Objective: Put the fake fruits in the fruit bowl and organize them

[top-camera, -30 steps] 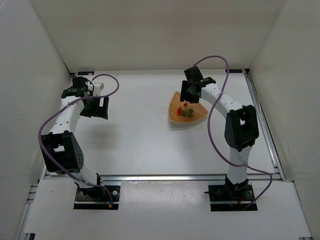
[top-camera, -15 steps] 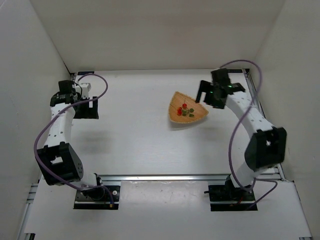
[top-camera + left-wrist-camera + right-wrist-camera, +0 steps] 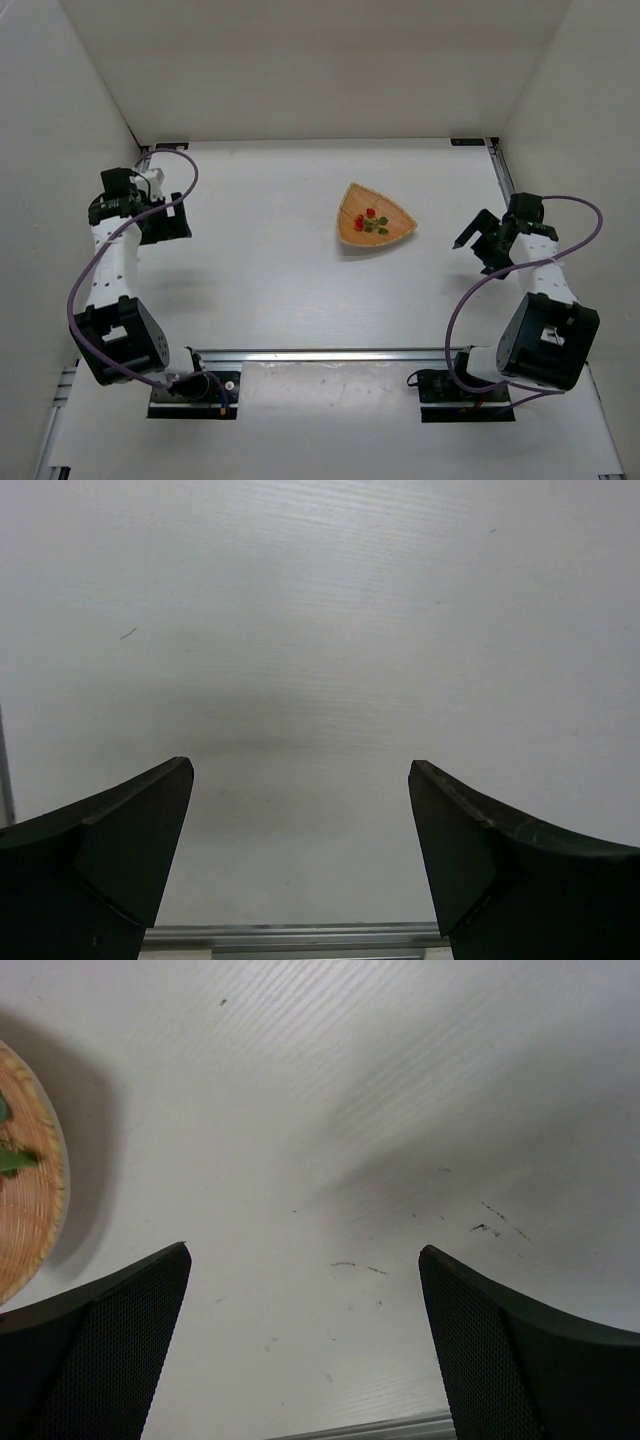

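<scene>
The tan-orange fruit bowl [image 3: 352,228] sits right of the table's middle, with small red fake fruits [image 3: 364,217] and green leaves lying inside it. Its rim [image 3: 58,1175] and a green leaf [image 3: 12,1160] show at the left edge of the right wrist view. My right gripper [image 3: 472,238] is open and empty, to the right of the bowl and apart from it; its jaws [image 3: 305,1255] stand wide over bare table. My left gripper [image 3: 172,222] is open and empty near the left wall, with nothing between its jaws [image 3: 300,770].
White walls close in the table at the left, back and right. Metal rails run along the table's front edge [image 3: 330,354] and right edge [image 3: 530,250]. Purple cables loop off both arms. Dark scuff marks [image 3: 490,1222] spot the table under the right gripper.
My right gripper has swung away from above the bowl, rightward and toward the near side, leaving the fruits in the bowl. My left gripper has drawn back toward the left wall.
</scene>
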Available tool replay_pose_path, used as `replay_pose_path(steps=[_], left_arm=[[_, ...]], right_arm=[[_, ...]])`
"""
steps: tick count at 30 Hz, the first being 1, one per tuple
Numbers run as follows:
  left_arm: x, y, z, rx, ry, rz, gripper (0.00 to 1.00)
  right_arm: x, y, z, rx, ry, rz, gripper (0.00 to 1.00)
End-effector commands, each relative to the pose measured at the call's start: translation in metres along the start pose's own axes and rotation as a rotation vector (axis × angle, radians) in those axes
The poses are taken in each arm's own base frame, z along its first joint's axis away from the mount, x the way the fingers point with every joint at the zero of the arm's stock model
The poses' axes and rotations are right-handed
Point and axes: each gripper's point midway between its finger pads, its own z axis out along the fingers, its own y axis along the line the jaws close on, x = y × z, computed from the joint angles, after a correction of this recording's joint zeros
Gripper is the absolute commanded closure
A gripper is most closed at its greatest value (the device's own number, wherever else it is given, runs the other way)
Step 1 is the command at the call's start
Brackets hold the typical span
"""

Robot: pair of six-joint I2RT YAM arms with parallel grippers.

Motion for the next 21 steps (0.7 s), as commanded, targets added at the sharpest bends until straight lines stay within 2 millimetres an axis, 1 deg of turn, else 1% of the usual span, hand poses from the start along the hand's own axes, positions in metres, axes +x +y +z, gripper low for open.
replay_pose_path(steps=[1,2,4,5,8,9,11,13,14,15,17,18,19,21], left_arm=[[-0.028,-0.027,-0.024,0.130,-0.089,-0.040,0.00],[-0.027,-0.031,-0.027,0.146,-0.099,-0.028,0.00],[-0.031,-0.033,-0.030,0.170,-0.154,-0.010,0.00],[-0.028,-0.037,-0.034,0.179,-0.178,-0.011,0.00],[-0.033,-0.040,-0.039,0.186,-0.211,-0.024,0.00],[-0.036,-0.040,-0.041,0.187,-0.219,-0.032,0.00],[-0.029,-0.044,-0.042,0.202,-0.190,-0.064,0.00],[-0.020,-0.049,-0.043,0.276,-0.178,-0.083,0.00],[-0.017,-0.052,-0.046,0.324,-0.185,-0.088,0.00],[-0.011,-0.053,-0.051,0.410,-0.201,-0.117,0.00],[-0.013,-0.050,-0.057,0.466,-0.231,-0.154,0.00],[-0.010,-0.048,-0.053,0.493,-0.217,-0.191,0.00],[-0.010,-0.049,-0.058,0.541,-0.218,-0.207,0.00],[-0.007,-0.048,-0.056,0.555,-0.196,-0.215,0.00]], right_arm=[[-0.016,0.010,-0.011,-0.044,-0.076,-0.029,0.01],[-0.020,0.010,-0.013,-0.039,-0.088,-0.030,0.01],[-0.021,0.011,-0.015,-0.043,-0.097,-0.031,0.01],[-0.021,0.011,-0.015,-0.043,-0.097,-0.031,0.01],[-0.024,0.009,-0.017,-0.029,-0.115,-0.031,0.01],[-0.021,0.007,-0.016,-0.025,-0.107,-0.030,0.01],[-0.022,0.006,-0.018,-0.021,-0.119,-0.031,0.01],[-0.023,0.007,-0.020,-0.025,-0.127,-0.032,0.01],[-0.023,0.007,-0.020,-0.025,-0.127,-0.032,0.01],[-0.023,0.007,-0.020,-0.025,-0.127,-0.032,0.01],[-0.027,0.007,-0.022,-0.024,-0.147,-0.034,0.01],[-0.027,0.008,-0.025,-0.028,-0.156,-0.035,0.01],[-0.028,0.009,-0.027,-0.032,-0.165,-0.036,0.01],[-0.028,0.009,-0.028,-0.038,-0.178,-0.038,0.01]])
